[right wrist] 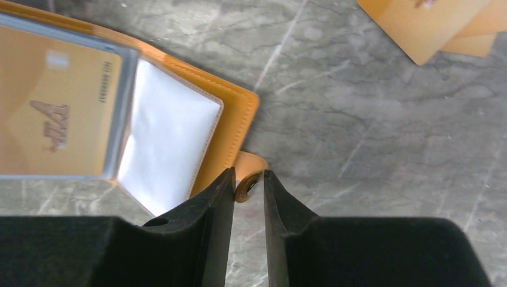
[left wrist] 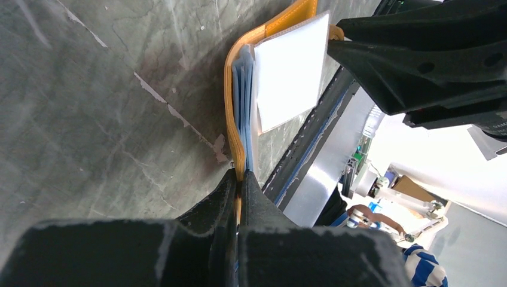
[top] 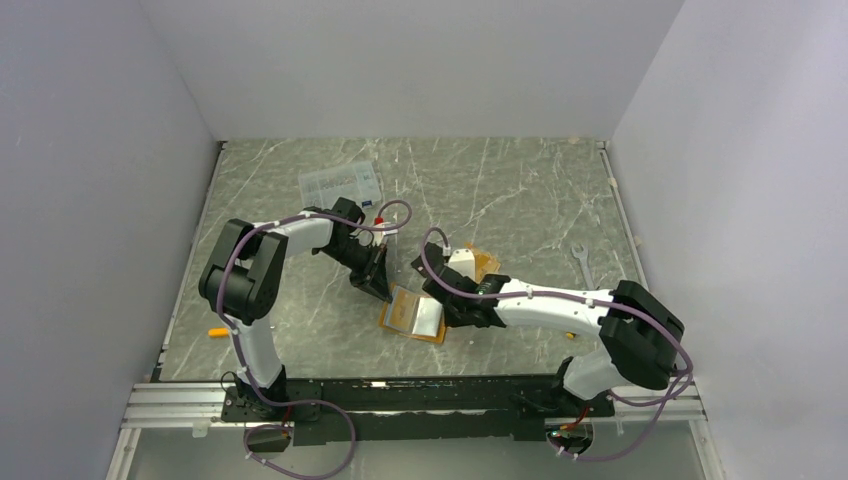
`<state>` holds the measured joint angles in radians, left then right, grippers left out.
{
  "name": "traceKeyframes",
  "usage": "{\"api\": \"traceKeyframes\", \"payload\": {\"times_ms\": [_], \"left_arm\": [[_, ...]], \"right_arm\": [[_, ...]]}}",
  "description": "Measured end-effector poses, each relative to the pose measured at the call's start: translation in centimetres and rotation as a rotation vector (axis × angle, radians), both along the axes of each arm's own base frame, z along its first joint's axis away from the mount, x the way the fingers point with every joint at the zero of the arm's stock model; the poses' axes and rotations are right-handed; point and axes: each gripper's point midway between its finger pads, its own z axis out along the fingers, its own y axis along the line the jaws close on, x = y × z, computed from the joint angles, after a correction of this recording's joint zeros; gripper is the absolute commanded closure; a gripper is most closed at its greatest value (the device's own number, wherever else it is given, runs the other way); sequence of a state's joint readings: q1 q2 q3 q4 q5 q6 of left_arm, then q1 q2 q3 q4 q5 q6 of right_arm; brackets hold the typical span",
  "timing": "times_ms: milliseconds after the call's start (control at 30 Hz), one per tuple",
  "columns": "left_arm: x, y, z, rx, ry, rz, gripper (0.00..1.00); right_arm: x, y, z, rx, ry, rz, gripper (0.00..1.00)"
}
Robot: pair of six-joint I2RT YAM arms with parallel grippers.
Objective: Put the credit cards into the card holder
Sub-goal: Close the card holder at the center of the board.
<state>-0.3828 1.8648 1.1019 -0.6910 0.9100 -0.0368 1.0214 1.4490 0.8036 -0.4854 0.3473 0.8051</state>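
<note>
A: Biggest first. Table?
B: Grey marbled table [top: 520, 190]. Both arms reach in over its middle.
A: Next?
B: Clear plastic box [top: 340, 183], flat on the table, well beyond the left jaws, not touching anything.
A: And the card holder?
B: Card holder [top: 408, 314] is open & tilted up off the table betw. the two grippers. Left gripper [left wrist: 240, 176]: jaws pressed together on its orange edge, w/ pale blue sleeves running straight out past the tips.
A: Right side?
B: Right gripper [right wrist: 248, 179]: jaws only a narrow gap apart, w/ the snap tab [right wrist: 254, 162] sitting in that gap. Can't tell if they're squeezing it.
A: Cards?
B: One orange sleeved card [right wrist: 54, 113] inside the holder, beyond & left of the right jaws, w/ a white leaf next to it. Loose credit cards [right wrist: 430, 24], orange-tan & overlapping, lie on the table well beyond & right of those jaws, apart from the holder.
</note>
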Motion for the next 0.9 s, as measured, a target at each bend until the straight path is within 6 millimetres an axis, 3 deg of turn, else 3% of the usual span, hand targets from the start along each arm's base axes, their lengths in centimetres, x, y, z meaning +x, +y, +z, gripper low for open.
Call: {"api": "traceKeyframes", "payload": {"times_ms": [200, 367, 733, 900], "left_arm": [[0.0, 0.1, 0.0, 0.010, 0.000, 0.001, 0.97], [0.0, 0.2, -0.1, 0.014, -0.005, -0.001, 0.97], [0.8, 0.0, 1.1, 0.017, -0.036, -0.024, 0.94], [1.8, -1.0, 2.8, 0.025, -0.079, -0.044, 0.88]], "right_arm": [[-0.4, -1.9, -0.3, -0.078, -0.005, -0.049, 0.78], [-0.5, -2.0, -0.3, -0.077, -0.004, -0.075, 1.00], [-1.2, -2.5, -2.1, -0.038, 0.007, -0.112, 1.00], [-0.7, -1.2, -1.6, 0.030, -0.013, -0.105, 1.00]]}}
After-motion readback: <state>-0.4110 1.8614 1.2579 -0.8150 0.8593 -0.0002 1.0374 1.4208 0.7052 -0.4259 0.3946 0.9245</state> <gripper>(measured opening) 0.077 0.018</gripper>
